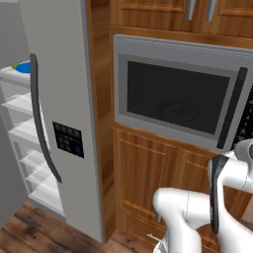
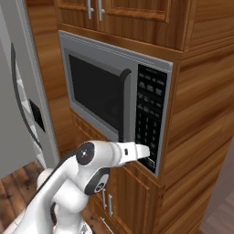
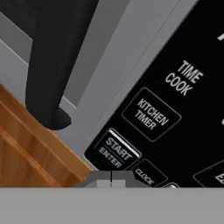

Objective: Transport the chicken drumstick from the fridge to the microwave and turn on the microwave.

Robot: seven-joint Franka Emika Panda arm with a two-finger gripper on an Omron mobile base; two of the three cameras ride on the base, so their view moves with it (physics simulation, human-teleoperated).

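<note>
One fridge (image 1: 69,113), one microwave (image 1: 180,96) and one arm are here, with two silver cabinet handles (image 1: 200,10) above the microwave at twelve o'clock. The chicken drumstick cannot be made out anywhere; I cannot tell where it lies.

In the left base view, the fridge stands at nine o'clock: smooth light grey, door swung open, a long curved dark handle (image 1: 42,128) and a small black panel (image 1: 68,139) on it, white translucent shelves (image 1: 22,133) behind. A blue plate (image 1: 22,66) sits on the top shelf at ten o'clock.

The microwave, at centre to two o'clock, is set into glossy grained wooden cabinets (image 1: 148,168). It is a grey frame around a black glass window, door closed, with a dark vertical bar handle (image 1: 233,108) and a black keypad (image 2: 150,114) to its right.

The gripper (image 2: 147,151), pressed together and holding nothing, rests at the keypad's lower corner, at four o'clock from the window. Up close its tips (image 3: 111,177) meet the START/ENTER button (image 3: 114,151), with KITCHEN TIMER and TIME COOK toward one o'clock.
</note>
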